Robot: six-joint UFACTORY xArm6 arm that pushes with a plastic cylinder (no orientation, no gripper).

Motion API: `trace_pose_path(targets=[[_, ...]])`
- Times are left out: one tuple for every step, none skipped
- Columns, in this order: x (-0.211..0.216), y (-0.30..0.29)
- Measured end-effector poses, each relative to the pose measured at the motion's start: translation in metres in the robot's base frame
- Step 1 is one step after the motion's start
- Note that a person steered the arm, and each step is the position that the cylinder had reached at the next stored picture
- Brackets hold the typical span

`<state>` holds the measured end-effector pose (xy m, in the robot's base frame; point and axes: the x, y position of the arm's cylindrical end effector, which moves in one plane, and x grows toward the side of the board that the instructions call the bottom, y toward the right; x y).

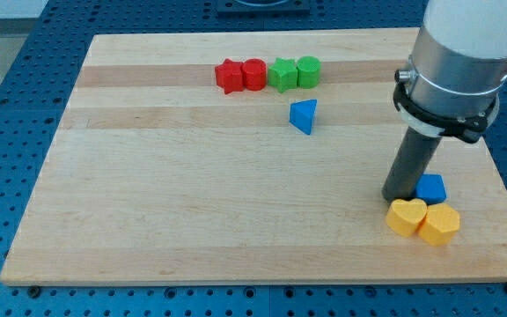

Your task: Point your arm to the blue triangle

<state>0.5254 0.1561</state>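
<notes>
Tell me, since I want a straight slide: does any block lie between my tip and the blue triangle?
Nothing visible does. My tip sits by the blue cube at the view's right; bare board lies between it and the blue triangle.

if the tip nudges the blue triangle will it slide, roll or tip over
The blue triangle probably slides rather than rolls: it looks wedge-shaped with flat faces, resting on the smooth wooden board. It seems small and solid, so likely light and stiff. An off-centre push may spin it. My tip is far off, beside the blue block.
</notes>
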Motion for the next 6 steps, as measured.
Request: trace_pose_path(targets=[[-0.006, -0.034], [-0.013, -0.071], [-0.033, -0.107], [-0.063, -0.136], [-0.094, -0.154], [-0.126, -0.157]])
